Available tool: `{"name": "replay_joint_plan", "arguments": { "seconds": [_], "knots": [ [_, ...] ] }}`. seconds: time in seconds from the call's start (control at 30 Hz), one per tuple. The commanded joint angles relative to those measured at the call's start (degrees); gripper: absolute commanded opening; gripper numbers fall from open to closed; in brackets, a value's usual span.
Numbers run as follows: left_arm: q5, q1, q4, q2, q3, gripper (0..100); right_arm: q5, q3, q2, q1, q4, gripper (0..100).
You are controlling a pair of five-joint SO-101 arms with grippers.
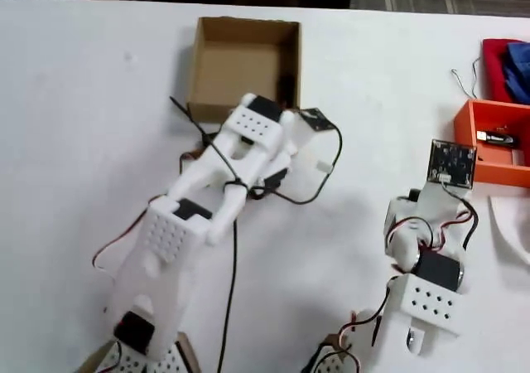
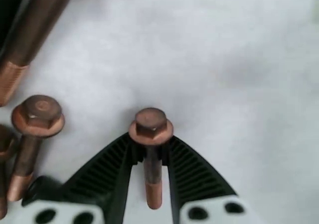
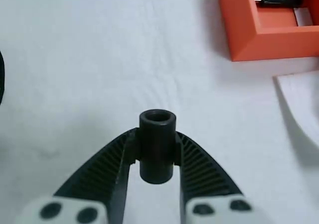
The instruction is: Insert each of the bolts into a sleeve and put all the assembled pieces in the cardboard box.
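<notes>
We see one copper bolt [image 2: 151, 124] clamped by its shank in the left pincer [image 2: 151, 143], head outward over the white table [image 2: 234, 59], with a short bolt [image 2: 36, 119] and a longer bolt [image 2: 27, 40] lying loose near it. The right pincer [image 3: 156, 152] grips a black sleeve [image 3: 157, 122], its open bore facing us, near an orange tray [image 3: 249, 32]. From above we find the cardboard box [image 1: 244, 62] at the table's far side, the left arm [image 1: 207, 207] just before it.

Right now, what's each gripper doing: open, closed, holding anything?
Left gripper: closed on a copper bolt.
Right gripper: closed on a black sleeve.
</notes>
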Motion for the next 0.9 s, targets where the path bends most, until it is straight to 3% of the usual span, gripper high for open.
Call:
{"name": "replay_joint_plan", "arguments": {
  "seconds": [0.0,0.23,0.4,0.6,0.77,0.87],
  "knots": [
    [-0.1,-1.1,2.0,-3.0,-1.9,2,-0.4,-0.3,-1.5,0.3,-1.2,2.0],
    [0.0,-3.5,5.7,-17.6,-1.9,2,-2.1,1.2,-1.8,0.1,-3.4,2.0],
    [0.3,-6.0,10.1,-30.5,-1.4,2,-2.4,1.9,-1.9,-4.0,-3.2,2.0],
    [8.9,-11.8,10.5,-47.7,-0.6,2,-2.3,2.9,-2.2,-11.6,-3.4,2.0],
    [9.8,-14.7,10.0,-66.5,12.3,2,-2.4,-0.7,-2.2,-19.9,-3.1,2.0],
    [9.8,-16.8,5.2,-79.6,24.1,2,-2.5,-3.1,-2.2,-25.2,-3.5,2.0]
  ]
}}
